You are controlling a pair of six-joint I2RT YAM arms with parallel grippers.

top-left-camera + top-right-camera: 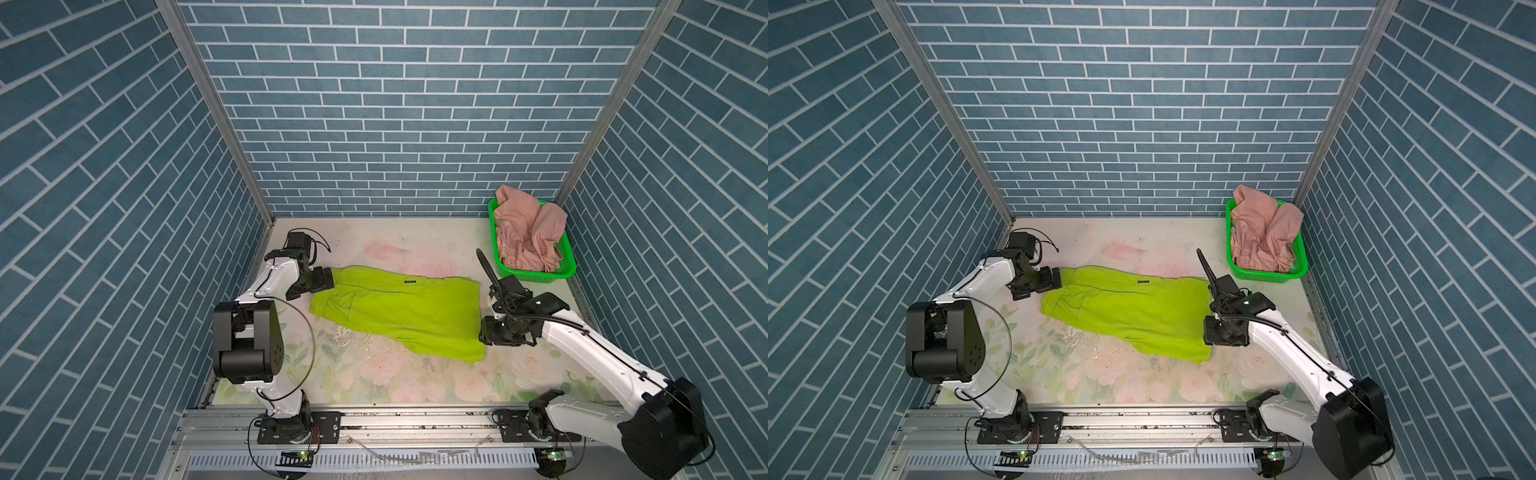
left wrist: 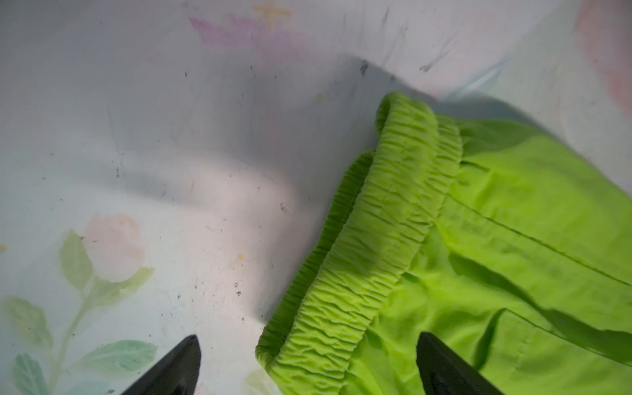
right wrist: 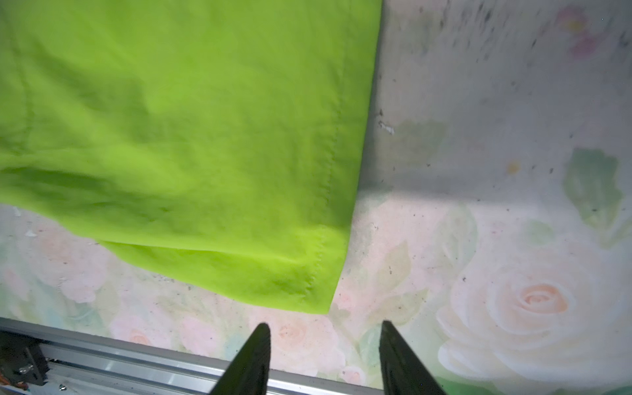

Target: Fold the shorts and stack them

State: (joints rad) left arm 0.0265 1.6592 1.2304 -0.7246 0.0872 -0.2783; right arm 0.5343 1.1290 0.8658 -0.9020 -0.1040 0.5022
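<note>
Left claw [image 2: 307, 337] spread wide over lime-green shorts [image 1: 399, 309], right claw [image 3: 325, 323] parted and empty, dark label [image 1: 409, 282] unreadable

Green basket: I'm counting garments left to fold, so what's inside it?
The green basket holds crumpled pink shorts, piled above its rim. They cover the bottom, so anything lying underneath cannot be seen.

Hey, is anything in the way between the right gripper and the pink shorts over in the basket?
Nothing lies on the table between them. Only the near wall of the green basket stands before the pink shorts, which heap above its rim, so the open right gripper could probably reach them from above.
</note>
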